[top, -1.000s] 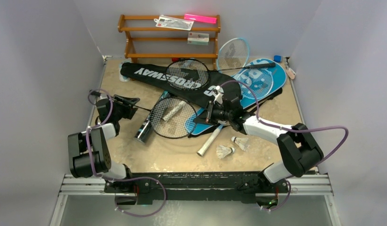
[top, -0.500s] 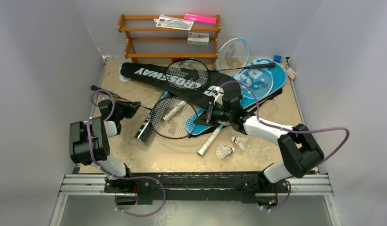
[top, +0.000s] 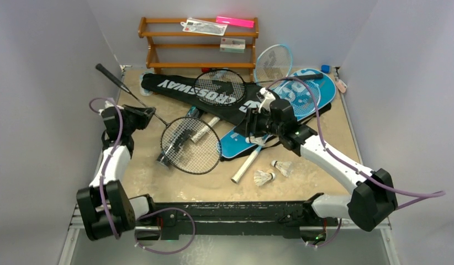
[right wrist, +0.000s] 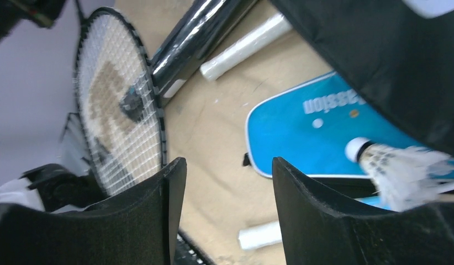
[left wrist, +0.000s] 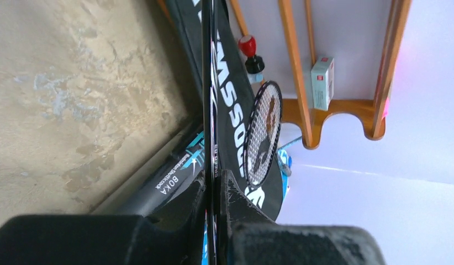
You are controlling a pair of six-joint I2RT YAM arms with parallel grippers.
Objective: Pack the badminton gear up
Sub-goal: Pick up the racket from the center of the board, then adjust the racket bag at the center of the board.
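My left gripper (top: 141, 115) (left wrist: 215, 181) is shut on the thin shaft of a black racket (top: 190, 144), whose handle points up to the back left. Its head hangs over the long black tube (top: 170, 153) (left wrist: 158, 185) (right wrist: 197, 38). My right gripper (top: 251, 131) (right wrist: 229, 165) stands open with nothing between its fingers, above the edge of a blue racket cover (top: 241, 144) (right wrist: 324, 135). A white shuttlecock (right wrist: 390, 165) lies on that cover beside the right finger. The black "CROSSWAY" cover (top: 180, 87) (left wrist: 236, 110) carries a second black racket (top: 219, 86). Two more shuttlecocks (top: 263, 178) lie near the front.
A brown wooden rack (top: 158, 47) (left wrist: 302, 72) stands at the back wall with packets and a pink bar on it. A light-blue racket (top: 273, 63) and the blue "SPORT" cover (top: 307, 91) lie at the back right. A white racket grip (top: 244, 165) lies in the middle.
My left gripper has shut on the racket shaft and swung the handle up toward the back left, shifting the head left. My right gripper has opened and drawn back to the right.
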